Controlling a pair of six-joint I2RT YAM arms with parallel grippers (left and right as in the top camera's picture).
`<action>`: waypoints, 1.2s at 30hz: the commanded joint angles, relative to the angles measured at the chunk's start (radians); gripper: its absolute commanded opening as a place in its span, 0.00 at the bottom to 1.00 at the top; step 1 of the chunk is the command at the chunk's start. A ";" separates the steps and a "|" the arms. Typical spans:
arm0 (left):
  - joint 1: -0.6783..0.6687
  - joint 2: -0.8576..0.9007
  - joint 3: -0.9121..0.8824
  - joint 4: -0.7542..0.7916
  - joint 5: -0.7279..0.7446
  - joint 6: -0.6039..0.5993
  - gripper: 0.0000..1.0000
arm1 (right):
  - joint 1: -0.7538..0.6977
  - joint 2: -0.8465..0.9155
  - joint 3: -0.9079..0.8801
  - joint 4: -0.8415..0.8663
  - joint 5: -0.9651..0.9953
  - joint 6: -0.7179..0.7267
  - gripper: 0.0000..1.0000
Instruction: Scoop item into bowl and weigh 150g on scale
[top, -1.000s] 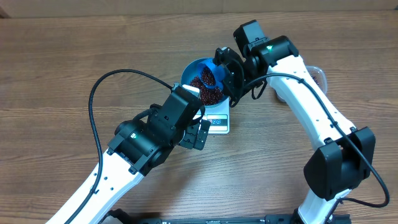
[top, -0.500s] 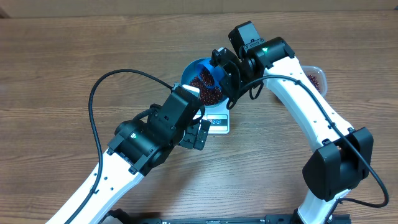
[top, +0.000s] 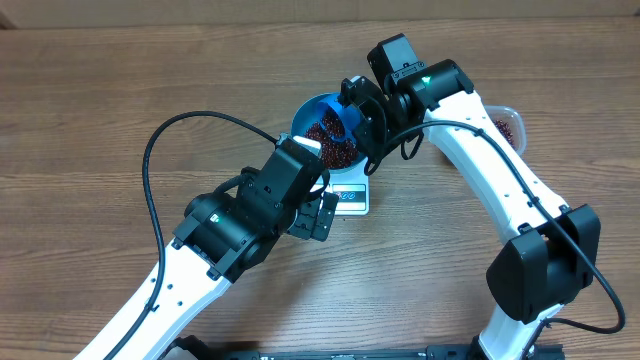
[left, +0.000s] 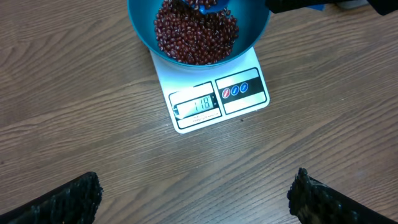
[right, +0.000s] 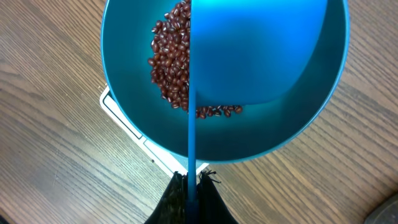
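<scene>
Right arm has swung a touch left since a second ago, uncovering the clear tub (top: 508, 125) of beans at the far right, and over the last half second nothing shifts at all. From overhead, the right gripper (top: 352, 112) hangs over the blue bowl (top: 308, 112), its jaws too buried under the wrist to read from here. The beans (top: 335, 148) are heaped inside the bowl, and the bowl sits on the white scale (top: 352, 202) in the middle of the wooden table (top: 80, 100). The left gripper (top: 320, 216) hovers just at the scale's near edge. Over to the left wrist: its fingers (left: 62, 199) stand wide apart at the bottom corners with bare wood between them, holding nothing. Ahead, the bowl (left: 140, 34) covers the far part of the scale (left: 252, 107), beans (left: 196, 37) fill its bottom, the display (left: 196, 104) reads 118, and the blue scoop (left: 208, 5) dips in at the top edge. Now the right wrist: the fingers (right: 180, 199) are clamped tight on the scoop's thin handle (right: 190, 124), seen edge-on. The scoop head (right: 261, 50) is tipped over the bowl (right: 280, 134), hiding much of it. Beans (right: 171, 62) show to its left, a few peek out below it, and a white corner of the scale (right: 140, 138) pokes out underneath.
</scene>
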 joint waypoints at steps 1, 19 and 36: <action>0.006 -0.014 0.004 0.004 0.002 -0.003 1.00 | 0.002 -0.042 0.029 -0.005 0.006 -0.023 0.04; 0.006 -0.014 0.004 0.003 0.002 -0.003 1.00 | 0.016 -0.042 0.029 0.005 0.074 0.014 0.04; 0.006 -0.014 0.004 0.003 0.002 -0.003 1.00 | 0.017 -0.042 0.029 -0.001 0.073 0.031 0.04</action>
